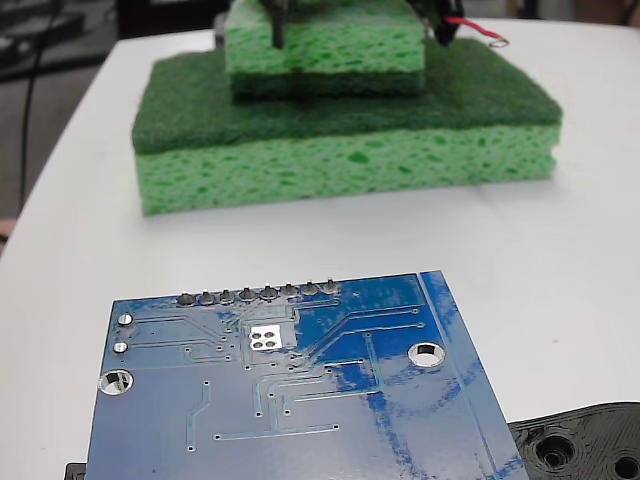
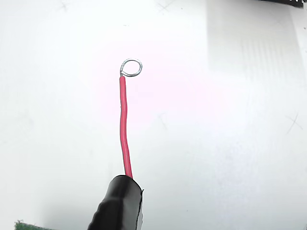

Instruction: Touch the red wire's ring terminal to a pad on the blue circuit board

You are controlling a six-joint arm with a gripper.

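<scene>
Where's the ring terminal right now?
In the fixed view the ring terminal is at the top right, above the far edge of the green sponges, well away from the blue circuit board. The wrist view shows only white table beneath it.

2 green sponges [image 1: 345, 150] (stacked), 1 blue circuit board [image 1: 300, 400], 1 red wire [image 2: 124, 129], 1 ring terminal [image 2: 131, 67], 1 black plastic part [image 1: 585, 445].
</scene>
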